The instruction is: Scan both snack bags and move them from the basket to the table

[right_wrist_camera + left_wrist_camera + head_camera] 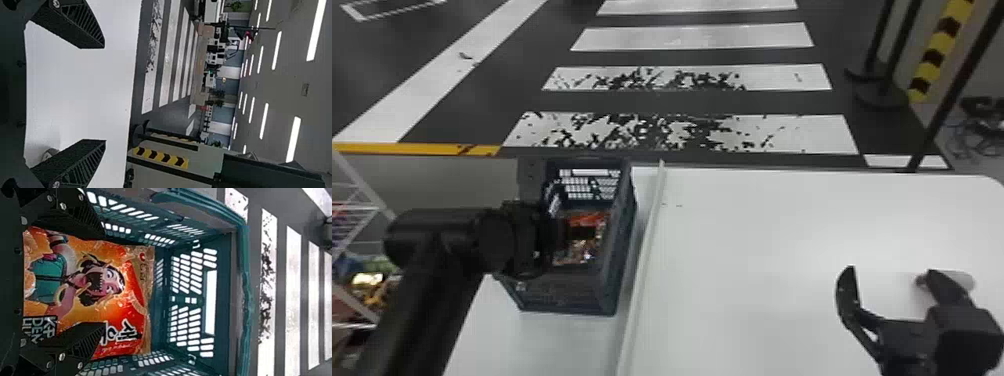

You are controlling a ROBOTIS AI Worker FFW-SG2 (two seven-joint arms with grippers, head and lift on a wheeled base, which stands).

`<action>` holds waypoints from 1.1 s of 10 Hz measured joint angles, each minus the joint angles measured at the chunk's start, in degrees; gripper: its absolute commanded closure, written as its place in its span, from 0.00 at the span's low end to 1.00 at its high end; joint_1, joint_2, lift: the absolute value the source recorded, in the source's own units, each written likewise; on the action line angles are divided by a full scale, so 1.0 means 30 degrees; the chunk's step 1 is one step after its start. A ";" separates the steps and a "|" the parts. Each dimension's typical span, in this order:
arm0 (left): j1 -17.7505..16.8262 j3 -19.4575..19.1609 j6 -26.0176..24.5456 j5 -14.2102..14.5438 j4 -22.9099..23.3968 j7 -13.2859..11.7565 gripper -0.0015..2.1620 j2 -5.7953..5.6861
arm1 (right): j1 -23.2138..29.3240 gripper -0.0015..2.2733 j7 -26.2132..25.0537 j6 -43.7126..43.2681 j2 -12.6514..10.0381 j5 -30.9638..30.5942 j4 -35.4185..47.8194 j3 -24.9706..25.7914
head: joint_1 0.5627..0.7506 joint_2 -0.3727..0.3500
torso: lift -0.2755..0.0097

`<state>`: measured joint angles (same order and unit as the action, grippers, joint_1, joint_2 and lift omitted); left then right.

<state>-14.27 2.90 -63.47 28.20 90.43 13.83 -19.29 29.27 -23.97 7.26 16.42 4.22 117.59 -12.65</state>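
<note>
We observe the left gripper (577, 232) inside the basket (562, 295), fingers spread wide, a snack bag (129, 276) between them; we cannot tell whether they touch it. We locate the right gripper (891, 272) above the counter (757, 225), fingers wide apart, holding nothing.

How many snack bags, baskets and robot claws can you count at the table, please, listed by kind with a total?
Snack bag: 1 (whether another lies beneath it, I cannot tell)
Basket: 1
Claws: 2 (left claw, right claw)
Total: 4
</note>
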 measured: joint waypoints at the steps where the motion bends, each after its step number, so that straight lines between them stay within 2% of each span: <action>1: -0.0238 0.0058 -0.0134 -0.0049 -0.0371 -0.0087 0.13 0.0086 | -0.0013 0.03 -0.0094 -0.0021 0.0037 0.0000 -0.0002 -0.0094 | 0.70 0.68 | 0.62; 3: -0.0821 0.0170 -0.0627 -0.0320 -0.1287 -0.0485 0.29 0.0377 | -0.0044 0.03 -0.0187 -0.0037 0.0066 0.0000 -0.0081 -0.0283 | 0.70 0.67 | 0.62; 4: -0.1057 0.0135 -0.0901 -0.0603 -0.1779 -0.0783 0.44 0.0621 | -0.0025 0.03 -0.0281 -0.0079 0.0102 0.0000 -0.0106 -0.0355 | 0.70 0.67 | 0.62; 5: -0.1183 0.0026 -0.1053 -0.0943 -0.2237 -0.1003 0.47 0.0910 | 0.0029 0.03 -0.0415 -0.0179 0.0157 -0.0009 -0.0113 -0.0397 | 0.70 0.67 | 0.62; 6: -0.1231 -0.0064 -0.1085 -0.1247 -0.2661 -0.1072 0.57 0.1157 | 0.0097 0.03 -0.0464 -0.0328 0.0195 -0.0009 -0.0117 -0.0432 | 0.70 0.66 | 0.62; 8: -0.1128 -0.0215 -0.0884 -0.1477 -0.3260 -0.1080 0.79 0.1401 | 0.0279 0.03 -0.0566 -0.0909 0.0211 -0.0001 -0.0117 -0.0596 | 0.70 0.67 | 0.62; 11: -0.0427 -0.0744 -0.0772 -0.1534 -0.2413 -0.0796 0.79 0.1628 | 0.0532 0.03 -0.0709 -0.1502 0.0210 -0.0068 0.0008 -0.0770 | 0.70 0.68 | 0.62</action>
<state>-15.55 0.67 -65.79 23.59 83.19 11.45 -14.41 30.86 -26.10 2.75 17.05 4.01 117.62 -14.96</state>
